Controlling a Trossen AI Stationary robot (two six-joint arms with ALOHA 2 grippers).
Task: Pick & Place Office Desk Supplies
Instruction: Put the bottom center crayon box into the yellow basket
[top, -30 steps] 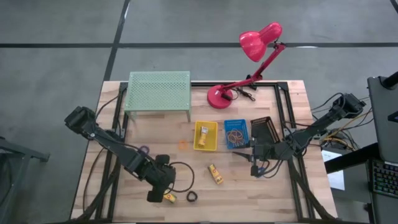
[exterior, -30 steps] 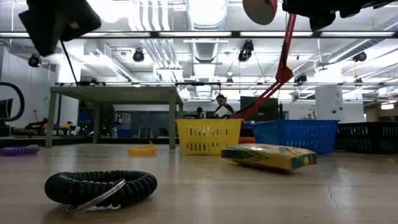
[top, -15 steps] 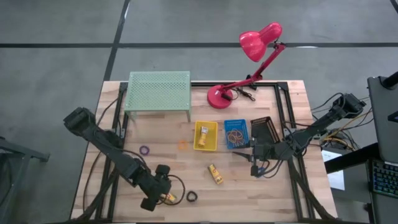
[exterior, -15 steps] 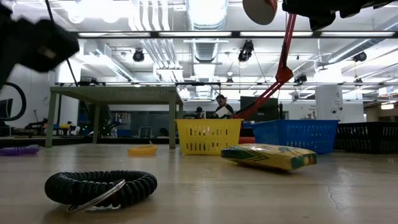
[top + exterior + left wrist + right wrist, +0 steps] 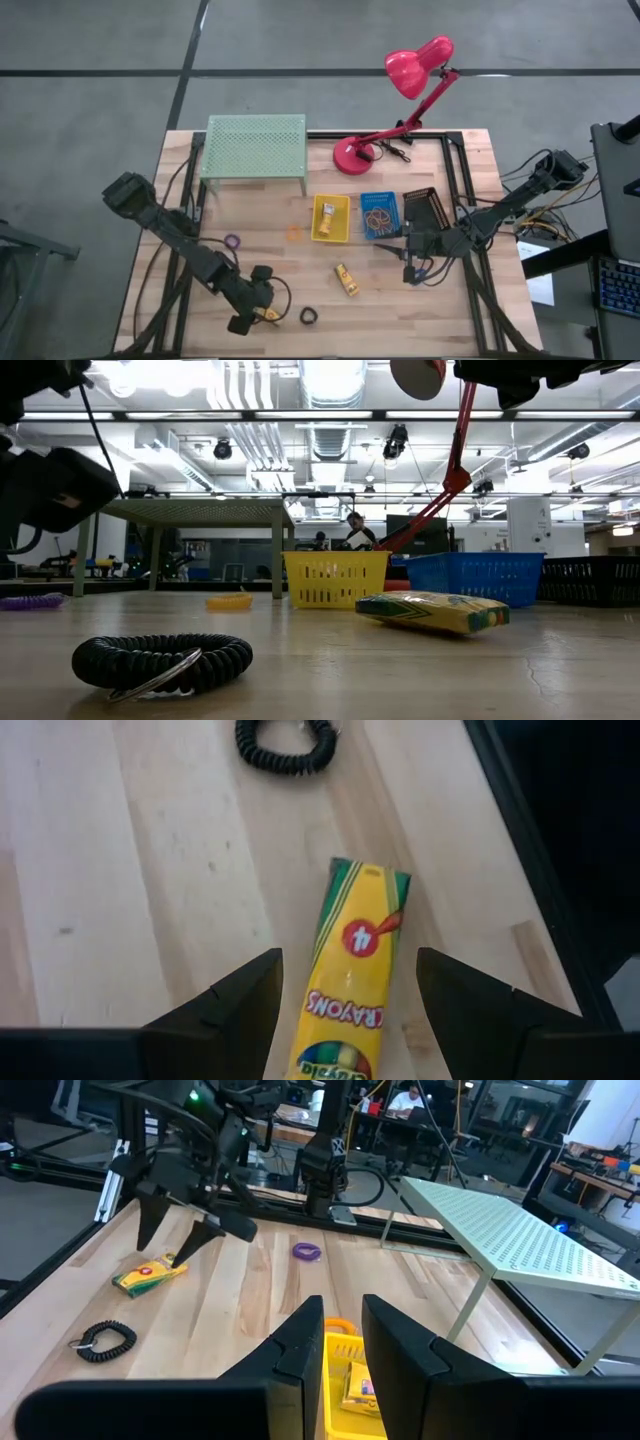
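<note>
Since a second ago the left gripper [image 5: 262, 314] has swung down toward the table's near edge; its fingers [image 5: 235, 1005] now straddle a yellow crayon packet [image 5: 352, 978] at seven o'clock, spread wide, not touching it. A black coil ring [image 5: 309, 316] lies just beside it. The right gripper [image 5: 408, 271] waits at four o'clock, fingers narrowly apart, empty. On the wooden table [image 5: 300, 275], the yellow basket [image 5: 331, 218] holds a packet; the blue basket [image 5: 380, 214] holds rubber bands.

The wooden table [image 5: 250, 215] stood on a grey floor [image 5: 90, 110] crossed by dark lines, with bright ceiling lights [image 5: 330, 375] beyond the table.
</note>
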